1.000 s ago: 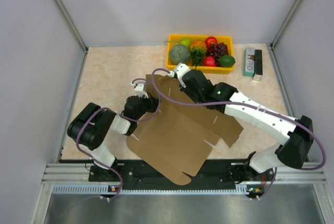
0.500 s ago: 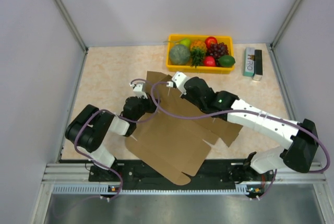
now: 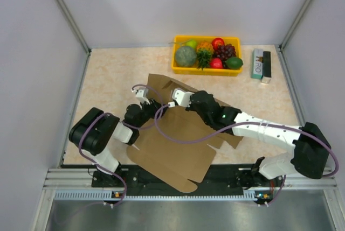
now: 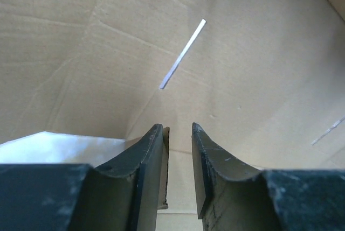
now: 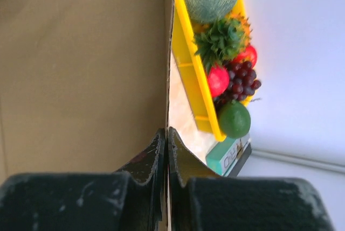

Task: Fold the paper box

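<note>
On a pale tabletop (image 3: 108, 80), the paper box (image 3: 172, 150) lies as a mostly flat brown sheet at the near middle, one corner hanging past the near edge. A yellow fruit tray (image 3: 173, 58) stands well apart at the far side. The sheet's far flap (image 3: 161, 83) stands lifted off the surface, which suggests the first fold is under way. The right tool (image 5: 167, 133) is clenched on that flap's edge. The left tool (image 4: 175, 128), just beside the cardboard, is released, with its fingers parted and a cardboard edge standing loosely between them. The next move likely calls for swinging the flap over along its crease while the left tool steadies the sheet.
</note>
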